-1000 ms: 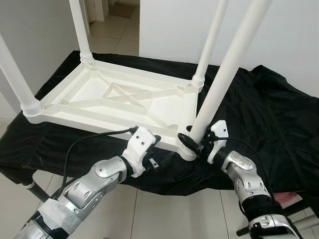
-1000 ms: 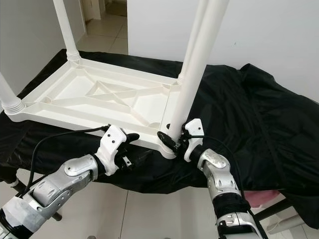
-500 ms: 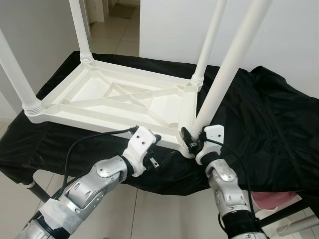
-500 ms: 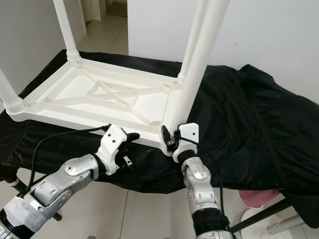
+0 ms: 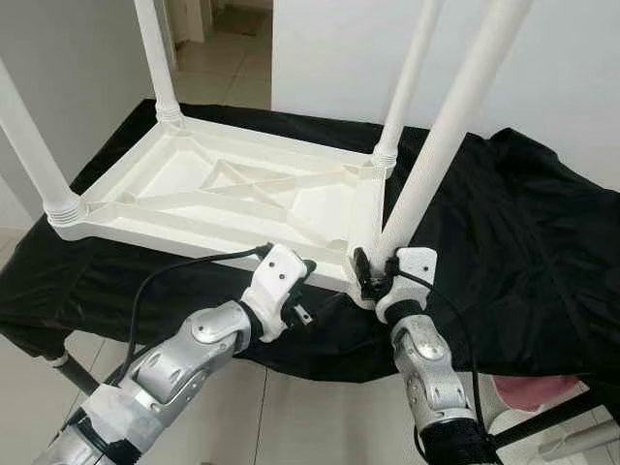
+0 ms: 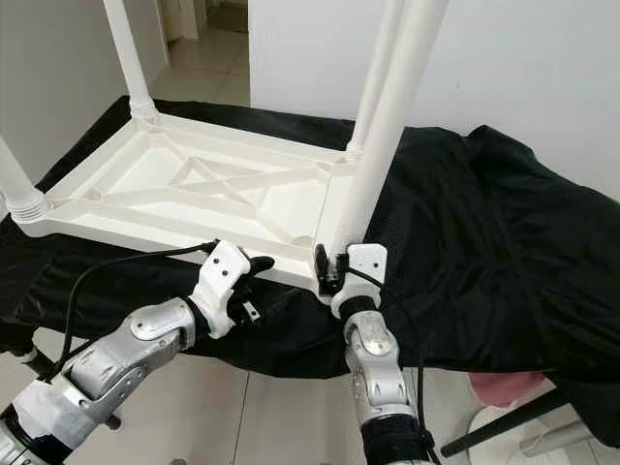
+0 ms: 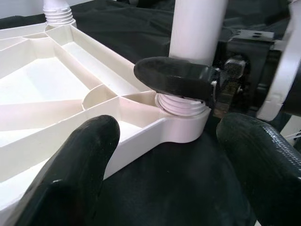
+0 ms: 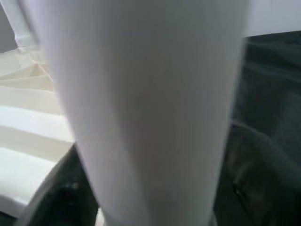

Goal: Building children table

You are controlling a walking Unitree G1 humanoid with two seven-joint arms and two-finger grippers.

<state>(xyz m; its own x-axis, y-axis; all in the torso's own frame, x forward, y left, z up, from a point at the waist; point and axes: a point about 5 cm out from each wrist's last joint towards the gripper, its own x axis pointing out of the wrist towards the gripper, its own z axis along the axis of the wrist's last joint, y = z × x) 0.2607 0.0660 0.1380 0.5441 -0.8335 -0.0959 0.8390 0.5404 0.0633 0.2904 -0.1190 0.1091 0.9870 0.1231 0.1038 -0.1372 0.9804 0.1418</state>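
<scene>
Our right gripper (image 5: 368, 276) has its two black fingers (image 7: 176, 77) clamped around the base of the near right leg (image 5: 441, 145), just above the ribbed collar where that leg meets its corner socket (image 7: 181, 125). The leg's long axis runs up out of the corner and leans a little to our right as it rises. In the right wrist view the white shaft (image 8: 141, 108) sits tight between the fingers.

Our left gripper (image 5: 305, 291) hovers just beside the same corner, at the near edge of the tabletop; its fingers (image 7: 80, 165) are spread apart and grasp nothing, with black cloth under the gap between them.

The children's table (image 5: 232, 194) lies upside down on a surface draped in black cloth (image 5: 523, 223), its ribbed underside facing up and its long side running from our left toward the right. The shallow compartments between the ribs hold nothing we can see. The far right leg (image 5: 407, 77), the far left leg (image 5: 155, 53) and the near left leg (image 5: 29, 136) point upward from their corners. Beyond lie a white wall (image 5: 329, 48) and a tiled floor (image 5: 228, 53).
</scene>
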